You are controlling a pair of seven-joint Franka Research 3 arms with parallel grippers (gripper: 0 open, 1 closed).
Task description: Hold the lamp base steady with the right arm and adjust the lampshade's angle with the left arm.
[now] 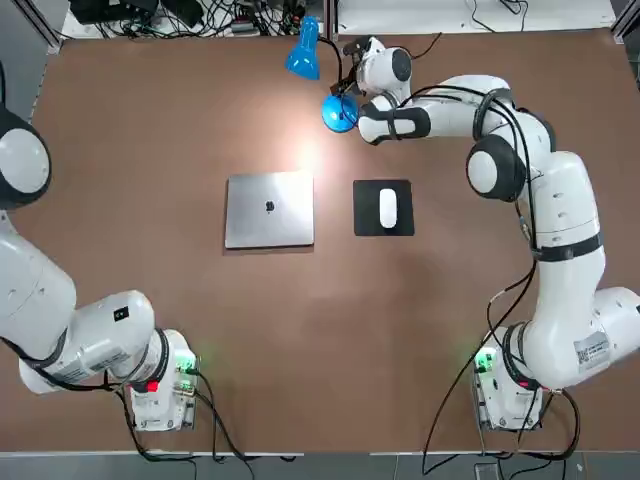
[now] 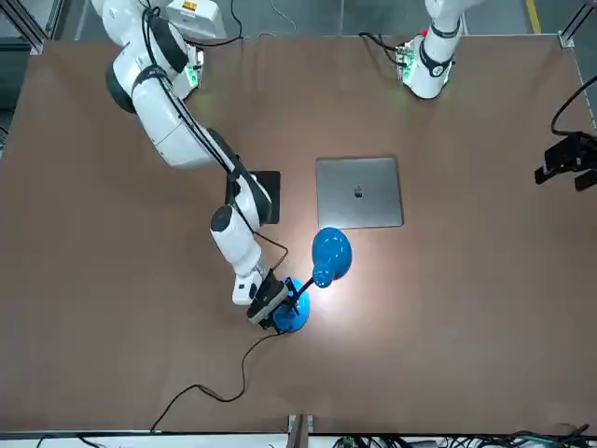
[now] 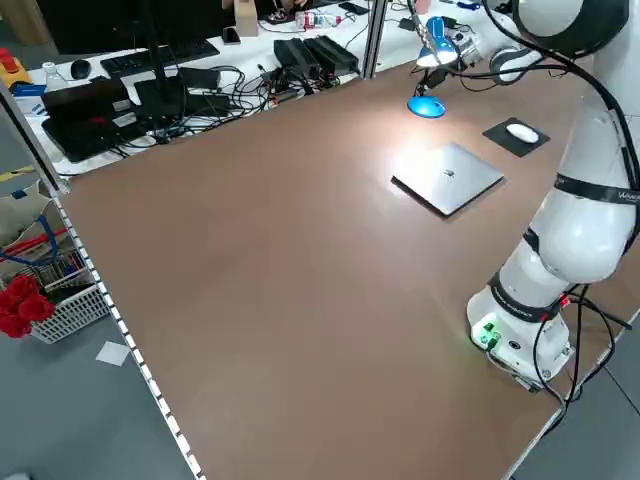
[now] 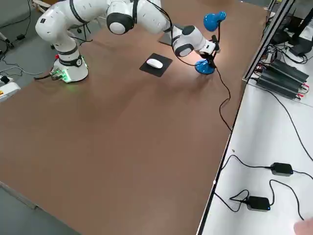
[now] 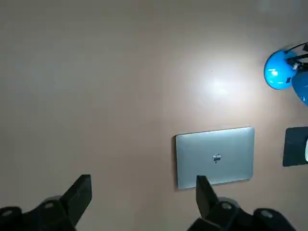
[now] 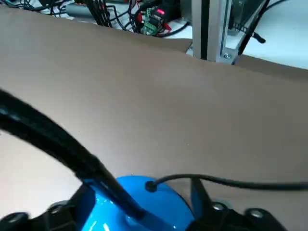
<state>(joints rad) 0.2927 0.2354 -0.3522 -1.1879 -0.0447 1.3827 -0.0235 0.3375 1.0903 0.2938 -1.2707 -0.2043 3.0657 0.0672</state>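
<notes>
The lamp base (image 1: pixel 336 113) is a glossy blue disc at the table's far side, with a black gooseneck rising to the blue lampshade (image 1: pixel 303 54), which is lit and tilted toward the laptop. My right gripper (image 6: pixel 137 209) is low at the table, its fingers (image 6: pixel 208 206) opening just above the lamp base (image 6: pixel 139 199). In the front view the right gripper (image 2: pixel 272 308) sits beside the base (image 2: pixel 293 318), under the lampshade (image 2: pixel 331 252). My left gripper (image 5: pixel 143 185) hangs open and empty high over the table's left side, far from the lampshade (image 5: pixel 277 71).
A closed silver laptop (image 1: pixel 269 208) lies mid-table, lit by the lamp. To its right a white mouse (image 1: pixel 387 207) rests on a black pad (image 1: pixel 383 228). The lamp's black cord (image 2: pixel 215 387) trails to the far edge. Cables and gear crowd the bench (image 3: pixel 200 80) beyond.
</notes>
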